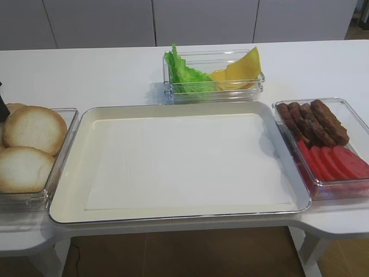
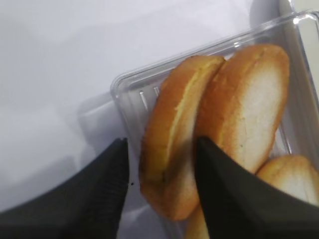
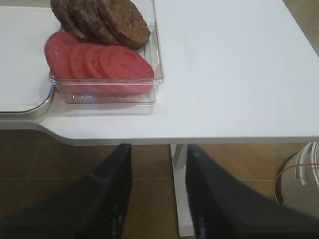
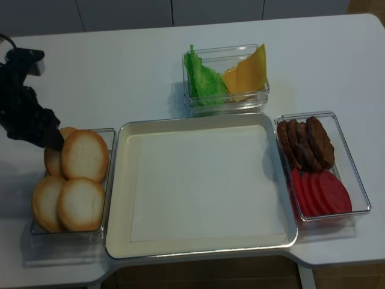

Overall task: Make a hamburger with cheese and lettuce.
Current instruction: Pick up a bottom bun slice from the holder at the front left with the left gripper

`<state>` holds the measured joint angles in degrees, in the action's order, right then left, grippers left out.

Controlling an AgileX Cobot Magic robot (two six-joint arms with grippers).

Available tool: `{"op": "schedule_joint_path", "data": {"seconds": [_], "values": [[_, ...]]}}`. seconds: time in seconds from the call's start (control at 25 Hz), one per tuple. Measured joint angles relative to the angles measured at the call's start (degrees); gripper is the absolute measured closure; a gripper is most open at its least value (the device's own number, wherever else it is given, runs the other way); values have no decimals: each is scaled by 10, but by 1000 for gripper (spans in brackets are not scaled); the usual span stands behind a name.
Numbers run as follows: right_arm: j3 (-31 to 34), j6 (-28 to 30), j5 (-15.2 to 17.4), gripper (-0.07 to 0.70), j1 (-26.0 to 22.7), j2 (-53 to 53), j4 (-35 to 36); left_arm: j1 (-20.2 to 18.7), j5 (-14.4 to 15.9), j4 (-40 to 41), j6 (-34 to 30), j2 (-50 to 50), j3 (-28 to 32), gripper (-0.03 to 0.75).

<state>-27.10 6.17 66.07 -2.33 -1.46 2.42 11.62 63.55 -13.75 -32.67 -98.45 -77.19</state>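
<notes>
Exterior high: lettuce (image 1: 185,74) and cheese (image 1: 239,68) together in rear clear container (image 1: 253,86); bun halves (image 1: 33,128) in left container; centre tray (image 1: 69,202) lined with white paper.

Right wrist: right gripper (image 3: 158,189) parted, holding nothing, off table edge; tomato slices (image 3: 99,62) and patties (image 3: 102,20) ahead.

Left wrist: left gripper (image 2: 162,174) spread, straddling upright bun half's lower edge; actual contact not determinable.

Realsense: left gripper (image 4: 53,139) at bun container's rear corner.
</notes>
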Motion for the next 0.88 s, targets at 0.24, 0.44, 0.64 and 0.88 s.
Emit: {"op": "schedule_joint_path", "data": {"seconds": [0.24, 0.44, 0.64, 0.88], "values": [[0, 0, 0, 352, 0, 0, 0, 0, 0, 0, 0, 0, 0, 498], [0, 0, 0, 352, 0, 0, 0, 1, 0, 0, 0, 0, 0, 552], [0, 0, 0, 352, 0, 0, 0, 1, 4, 0, 0, 0, -1, 610], [0, 0, 0, 352, 0, 0, 0, 1, 9, -2, 0, 0, -1, 628]]}}
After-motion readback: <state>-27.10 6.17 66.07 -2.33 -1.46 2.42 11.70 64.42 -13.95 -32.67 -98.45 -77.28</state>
